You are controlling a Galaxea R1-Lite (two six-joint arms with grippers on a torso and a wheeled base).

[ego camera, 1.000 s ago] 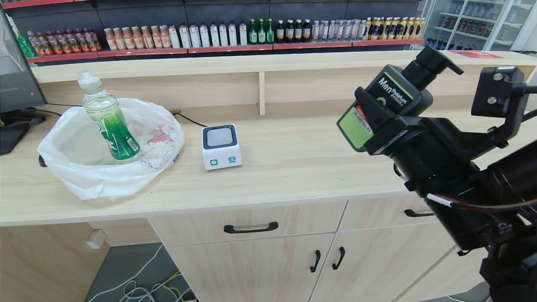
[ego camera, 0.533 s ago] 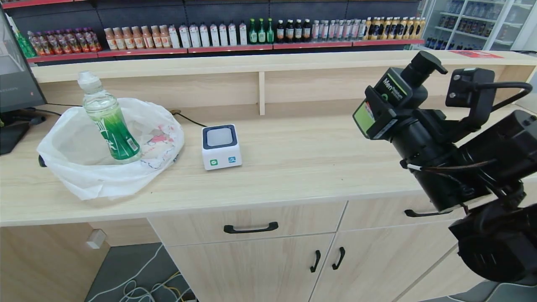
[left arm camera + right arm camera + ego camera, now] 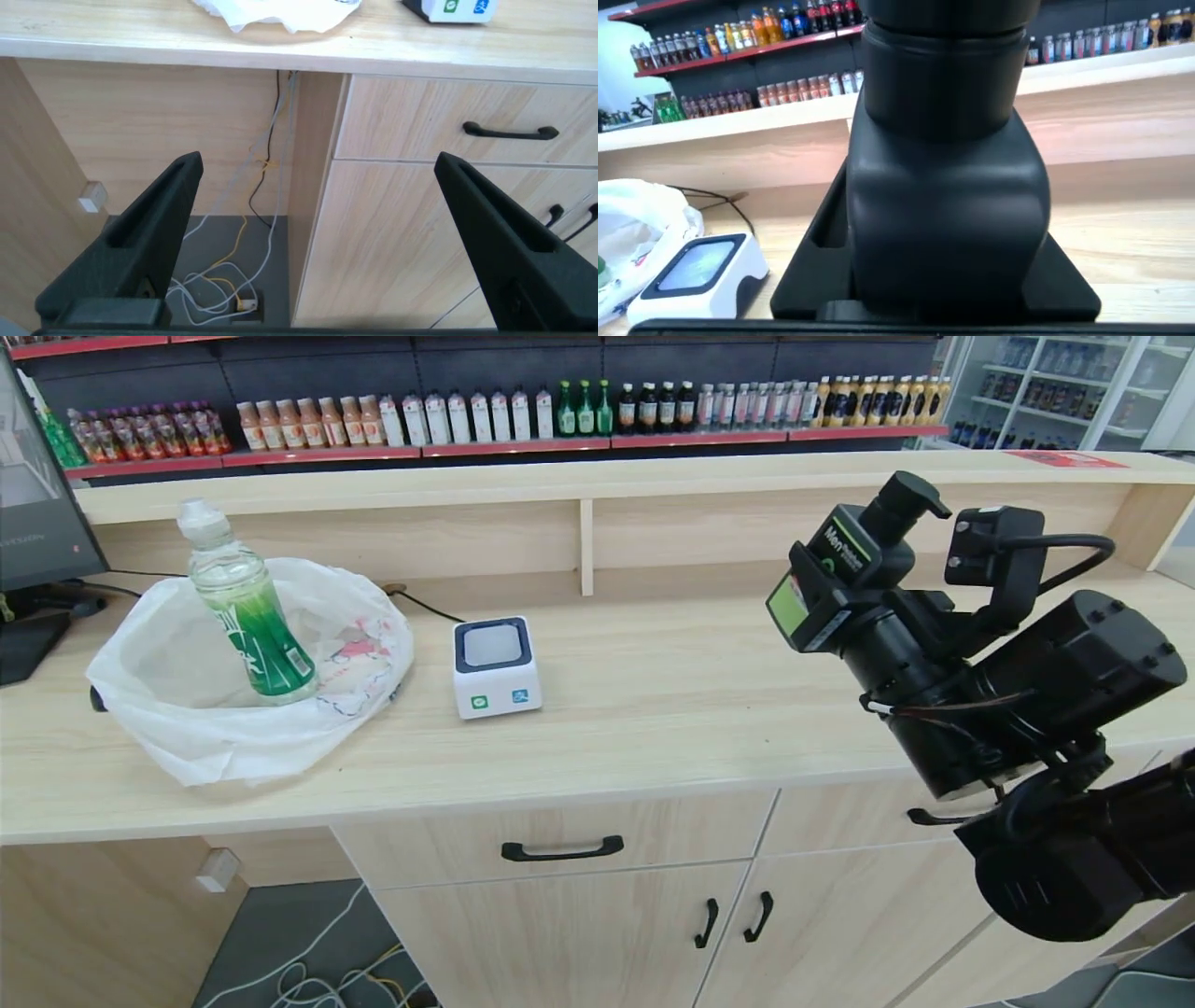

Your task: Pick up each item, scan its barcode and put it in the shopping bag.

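One surface [image 3: 653, 709] spans the frame, bearing one white shopping bag [image 3: 168, 737] at left with one green bottle [image 3: 247, 616] upright inside and one scanner [image 3: 496, 667] at centre. At right the right tool [image 3: 829, 590] grasps one black pump bottle [image 3: 854, 555], now smaller and lower in frame than a second ago; the left tool [image 3: 318, 168] hangs released

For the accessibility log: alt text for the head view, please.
The right gripper holds a black pump bottle over the right end of a wooden counter. To its left sit a white scanner cube and a white shopping bag with a green drink bottle standing inside.
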